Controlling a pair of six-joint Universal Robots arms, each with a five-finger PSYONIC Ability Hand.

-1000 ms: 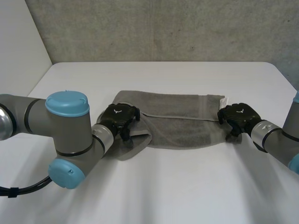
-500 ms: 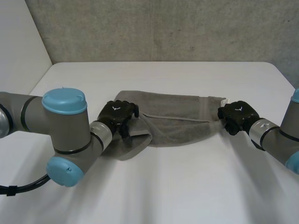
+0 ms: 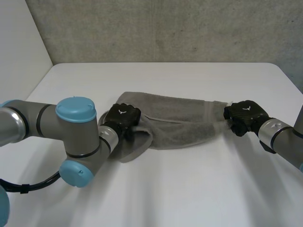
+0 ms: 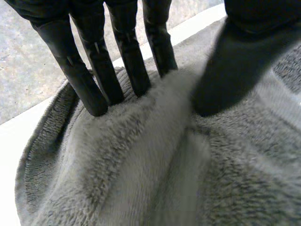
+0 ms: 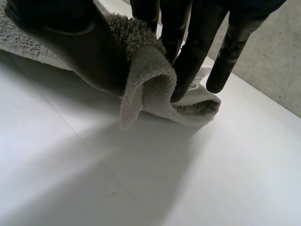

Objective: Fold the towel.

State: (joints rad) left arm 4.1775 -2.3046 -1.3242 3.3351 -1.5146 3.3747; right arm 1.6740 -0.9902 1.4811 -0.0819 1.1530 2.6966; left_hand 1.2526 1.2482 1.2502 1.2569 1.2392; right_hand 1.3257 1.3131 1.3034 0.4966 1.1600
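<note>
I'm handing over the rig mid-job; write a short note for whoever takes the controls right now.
Left hand: pinching a ridge of the towel at its left end.
Right hand: pinching the towel's right end, by the label.
Towel: lying across the table's middle, left end bunched, right end curled over.
Done: both ends gripped.
To do: the whole fold.

A white label (image 5: 196, 81) at the towel (image 5: 150, 70) corner pinched by the right hand (image 5: 202, 33) carries dark print too small to read. It and the left hand (image 3: 122, 117) each bear a wordless white emblem (image 3: 121, 112).
</note>
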